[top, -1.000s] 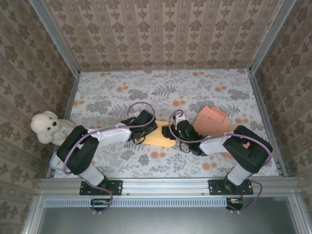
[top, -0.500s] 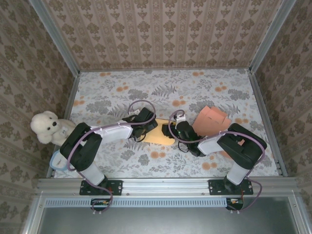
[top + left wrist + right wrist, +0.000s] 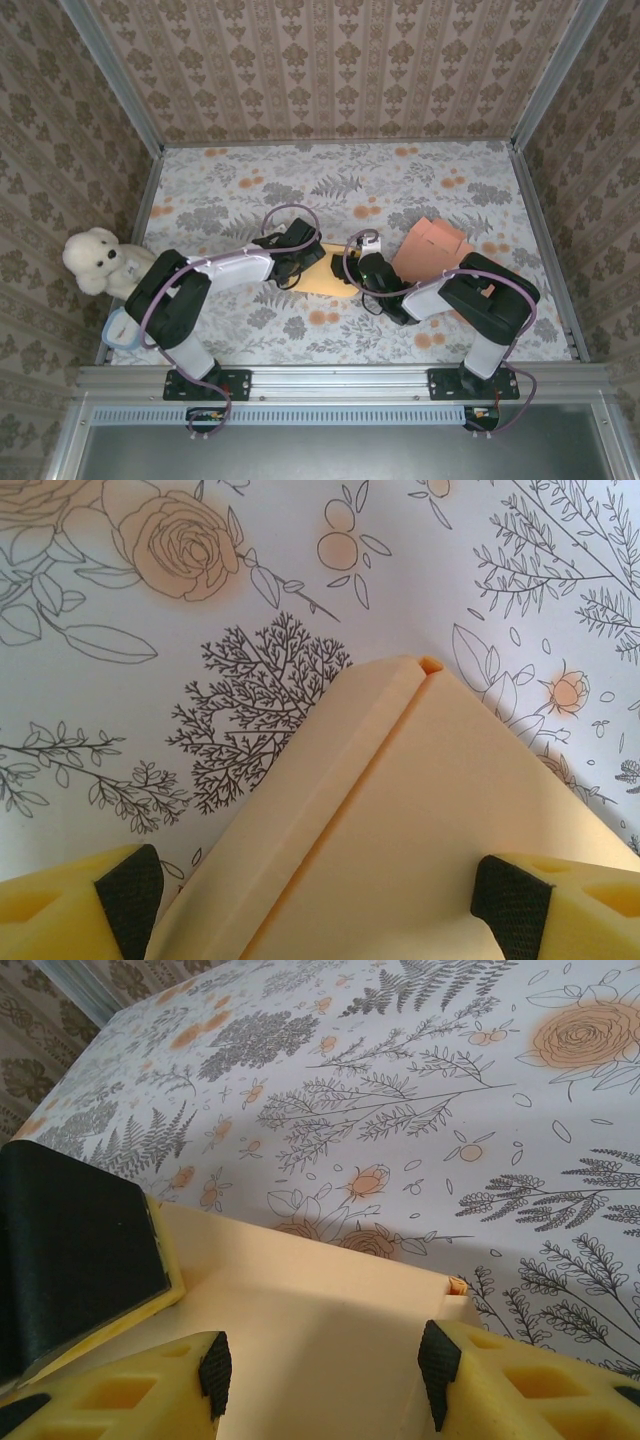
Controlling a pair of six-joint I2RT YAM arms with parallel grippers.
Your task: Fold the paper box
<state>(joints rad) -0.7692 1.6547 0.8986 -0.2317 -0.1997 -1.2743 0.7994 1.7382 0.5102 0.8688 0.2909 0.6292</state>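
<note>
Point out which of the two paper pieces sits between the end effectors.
The pale yellow paper, lying between the left end effector and the right end effector. The pink paper lies apart, further right.

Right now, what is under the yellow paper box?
The yellow paper box lies flat on the floral tablecloth, which shows all around its corner. Anything directly beneath the box is covered by the cardboard and cannot be seen.

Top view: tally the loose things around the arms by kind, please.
Paper box sheets: 2, the yellow paper box and the pink sheet
White teddy bear: 1
Pale blue item, mostly hidden: 1
Total: 4
</note>
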